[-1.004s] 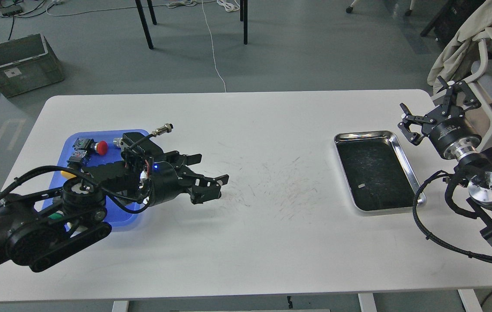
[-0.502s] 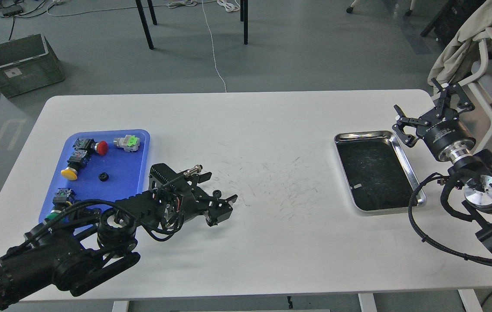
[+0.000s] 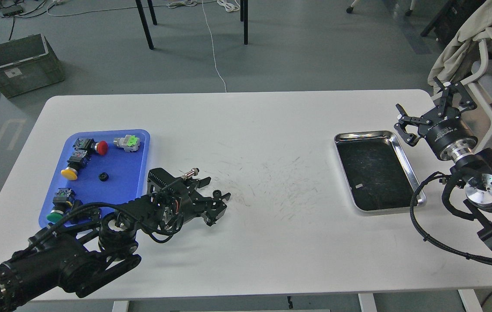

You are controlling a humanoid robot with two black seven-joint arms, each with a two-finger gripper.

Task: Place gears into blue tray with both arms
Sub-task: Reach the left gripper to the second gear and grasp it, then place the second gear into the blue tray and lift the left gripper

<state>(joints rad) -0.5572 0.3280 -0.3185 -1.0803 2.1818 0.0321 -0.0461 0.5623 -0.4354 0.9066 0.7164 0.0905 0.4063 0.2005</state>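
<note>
Black gear (image 3: 216, 193) at left jaws, grip unclear; right jaws spread wide beside steel tray (image 3: 406, 162).

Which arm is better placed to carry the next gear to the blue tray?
Left: its gripper is at a gear beside the blue tray. The right gripper hangs open beyond the steel tray.

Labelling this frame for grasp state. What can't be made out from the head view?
- Left gripper: a gear sits at its fingertips, but dark on dark; whether it is clamped cannot be told.
- Gear teeth in the blue tray: the gear there is too small.
- Steel tray contents: dark bottom hides any gears.
- Right arm base: cut off by the right edge.
</note>
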